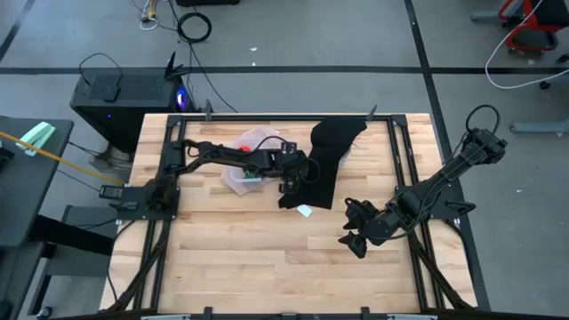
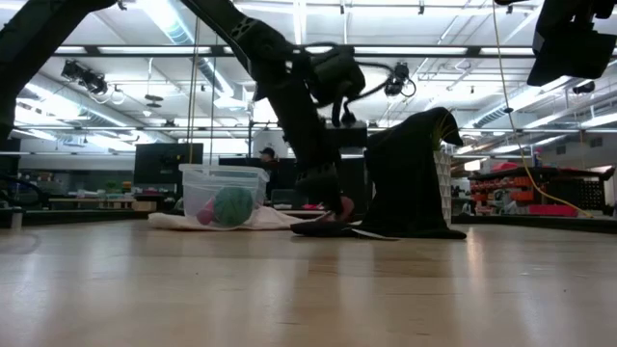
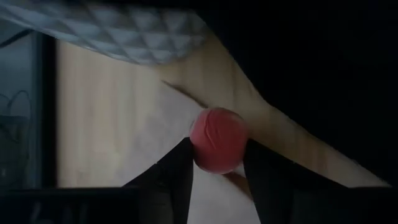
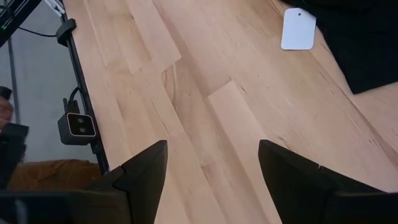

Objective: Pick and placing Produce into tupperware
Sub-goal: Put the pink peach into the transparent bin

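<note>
Wooden planks run across the table [image 1: 267, 258] under both arms, and we have the left gripper [image 3: 217, 177] down at the edge of the black cloth [image 1: 331, 160]; its two dark fingers [image 3: 171, 180] flank a small red ball-like fruit [image 3: 217, 140], one on each side and touching it, so we judge the grasp has already closed on it; the fruit is round, so no long axis matters here. What the coming move turns on, we think, is direction: the tupperware [image 1: 252, 160] lies just beside this gripper, back along the left arm toward its base, with a green striped piece [image 2: 232, 205] and a pink one already inside it in the low view; the carry is a short pull-back and lift over the near wall. Our right gripper [image 4: 211, 168] hovers over bare wood well apart from all this, fingers spread and empty, a small white scrap [image 4: 298, 28] ahead of it; the left arm is plainly the nearer one.
</note>
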